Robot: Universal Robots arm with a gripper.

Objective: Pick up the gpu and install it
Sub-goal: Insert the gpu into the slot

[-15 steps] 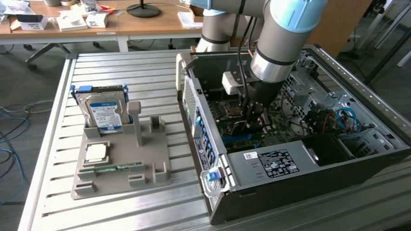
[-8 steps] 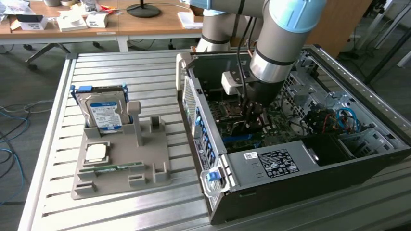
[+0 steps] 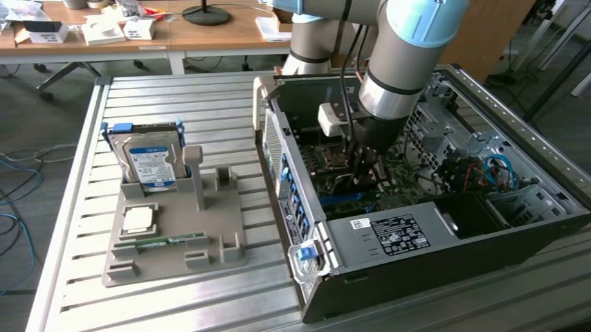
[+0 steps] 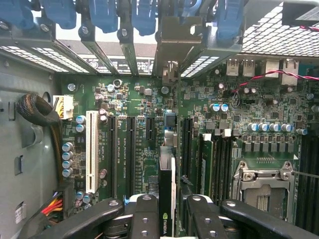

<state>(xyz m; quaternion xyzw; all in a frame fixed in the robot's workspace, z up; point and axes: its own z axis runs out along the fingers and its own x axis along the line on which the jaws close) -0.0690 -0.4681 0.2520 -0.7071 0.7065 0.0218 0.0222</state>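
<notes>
On the slatted table (image 3: 166,290) the arm reaches into the open case (image 3: 388,232). Your gripper (image 4: 167,219) clamps the gpu (image 4: 167,199) edge-on, just over the motherboard (image 4: 144,99) slots. Keep the card upright, bracket toward the rear openings, and press evenly.

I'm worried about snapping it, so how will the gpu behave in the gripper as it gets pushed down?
The gpu, a thin card held edge-on in the gripper, probably stays stiff. Gripped near one end, it may tilt. The motherboard beneath looks fragile.
</notes>
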